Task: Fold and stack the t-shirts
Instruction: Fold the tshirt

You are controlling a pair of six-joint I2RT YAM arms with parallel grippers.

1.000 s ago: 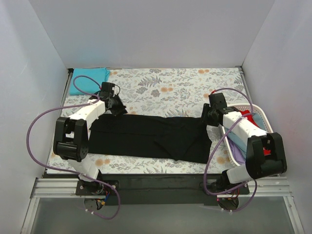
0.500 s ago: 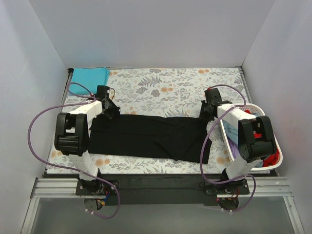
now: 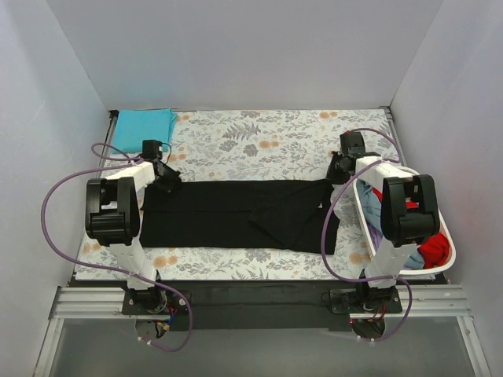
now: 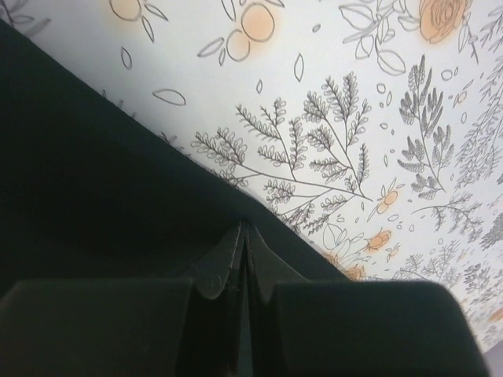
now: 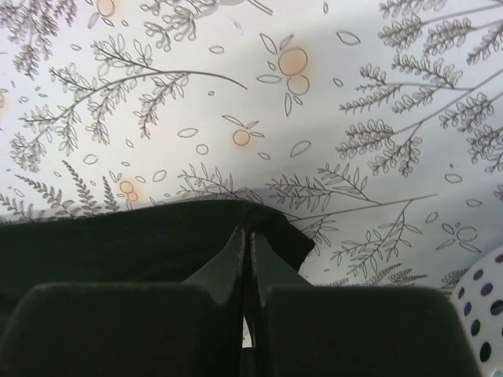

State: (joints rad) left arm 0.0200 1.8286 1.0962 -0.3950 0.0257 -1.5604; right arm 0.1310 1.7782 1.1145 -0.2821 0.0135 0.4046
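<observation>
A large black t-shirt (image 3: 236, 216) lies spread lengthwise across the floral table covering (image 3: 259, 145). My left gripper (image 3: 170, 177) is at its far left corner. In the left wrist view the left gripper (image 4: 244, 229) is shut on the edge of the black cloth (image 4: 94, 173). My right gripper (image 3: 333, 177) is at the far right corner. In the right wrist view the right gripper (image 5: 246, 229) is shut on a bunched corner of the black cloth (image 5: 118, 243). The far edge runs straight between the two grippers. A folded teal t-shirt (image 3: 143, 127) lies at the far left corner of the table.
A white plastic laundry basket (image 3: 446, 236) stands at the right edge and holds a red shirt (image 3: 432, 250) and a light-blue one (image 3: 376, 221). Its dotted wall (image 5: 483, 306) shows beside the right gripper. White walls close in the table on three sides.
The right gripper has closed on the shirt's far right corner. The left gripper has moved outward and the right one away from me, and the shirt's far edge is now pulled straight.
</observation>
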